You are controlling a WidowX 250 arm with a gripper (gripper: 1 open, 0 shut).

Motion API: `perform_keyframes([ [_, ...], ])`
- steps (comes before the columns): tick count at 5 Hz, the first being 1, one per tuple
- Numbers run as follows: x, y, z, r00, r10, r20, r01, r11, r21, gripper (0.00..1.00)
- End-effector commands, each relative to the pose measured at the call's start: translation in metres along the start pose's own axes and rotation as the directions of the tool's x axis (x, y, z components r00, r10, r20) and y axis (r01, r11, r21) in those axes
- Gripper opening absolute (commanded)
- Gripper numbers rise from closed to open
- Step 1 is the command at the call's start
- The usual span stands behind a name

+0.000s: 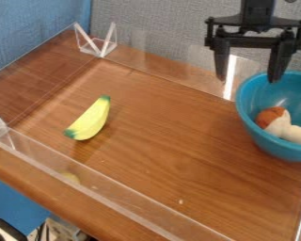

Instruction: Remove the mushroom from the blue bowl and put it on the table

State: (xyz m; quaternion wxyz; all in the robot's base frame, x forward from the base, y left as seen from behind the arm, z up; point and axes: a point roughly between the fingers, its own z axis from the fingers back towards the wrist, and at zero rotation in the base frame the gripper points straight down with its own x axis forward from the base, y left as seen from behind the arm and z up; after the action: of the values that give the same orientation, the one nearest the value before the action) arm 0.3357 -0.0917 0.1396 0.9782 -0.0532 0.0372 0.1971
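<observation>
- While the gripper (250, 77) hovers over the far edge of the table (160, 141), its jaws stand wide apart, one finger above the bowl's rim.
- Inside the blue bowl (256, 138) at the right lies the mushroom (277, 122), its orange-brown cap toward the bowl's left wall.
- The yellow banana (87, 120) rests on the tabletop, well apart from the bowl.

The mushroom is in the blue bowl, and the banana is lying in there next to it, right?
Not quite: the banana is outside the bowl, on the wooden table to the left of it in the camera view. The mushroom is indeed in the blue bowl.
</observation>
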Motion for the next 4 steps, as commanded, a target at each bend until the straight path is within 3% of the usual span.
perform_keyframes([
  [1, 0.016, -0.018, 0.001, 0.996, 0.064, 0.058, -0.061, 0.996, -0.064, 1.00],
  [3, 0.042, -0.031, -0.046, 0.981, 0.182, 0.066, -0.176, 0.980, -0.090, 1.00],
  [4, 0.049, -0.040, -0.059, 0.967, 0.242, 0.078, -0.233, 0.966, -0.109, 0.00],
])
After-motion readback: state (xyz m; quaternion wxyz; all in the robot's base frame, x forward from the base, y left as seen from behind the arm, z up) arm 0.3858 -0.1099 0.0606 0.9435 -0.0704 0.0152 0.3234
